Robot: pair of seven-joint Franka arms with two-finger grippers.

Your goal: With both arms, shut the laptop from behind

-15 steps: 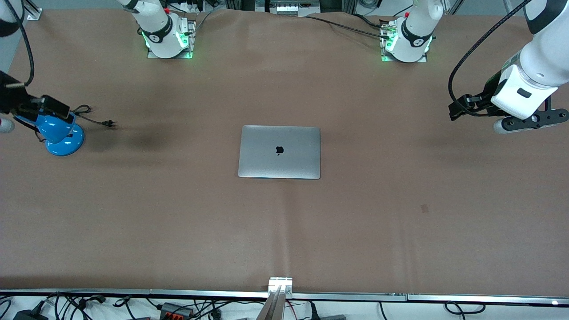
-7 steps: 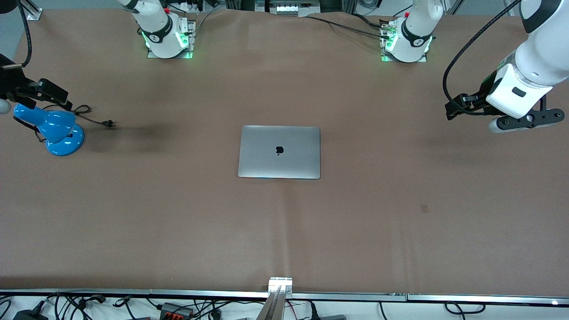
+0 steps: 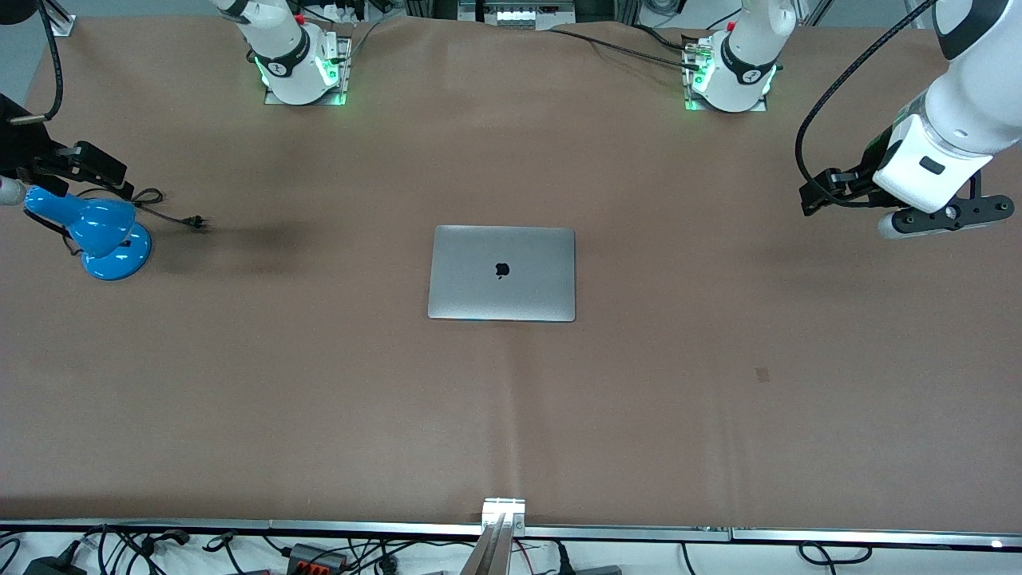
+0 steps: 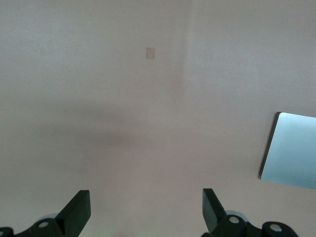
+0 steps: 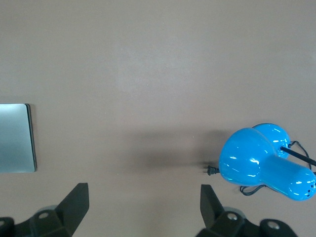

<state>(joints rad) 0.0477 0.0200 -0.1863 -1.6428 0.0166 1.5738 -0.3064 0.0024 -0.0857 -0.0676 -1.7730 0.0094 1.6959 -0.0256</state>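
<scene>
The silver-grey laptop [image 3: 501,273] lies shut and flat in the middle of the table, lid up with the dark apple logo showing. One edge of it shows in the left wrist view [image 4: 291,150] and in the right wrist view [image 5: 16,138]. My left gripper [image 3: 936,217] hangs over bare table at the left arm's end, well apart from the laptop. Its fingers [image 4: 79,210] stand wide open and empty. My right gripper [image 3: 24,164] is over the table's edge at the right arm's end, beside the blue lamp. Its fingers [image 5: 76,202] are open and empty.
A blue desk lamp [image 3: 96,235] with a black cord and plug [image 3: 196,222] lies at the right arm's end; it also shows in the right wrist view [image 5: 264,163]. A small dark mark [image 3: 762,374] is on the brown cloth. The arm bases [image 3: 299,68] stand along the table's edge.
The right gripper has drawn away from above the lamp toward the table's edge. The left gripper has hardly moved. The laptop has not moved.
</scene>
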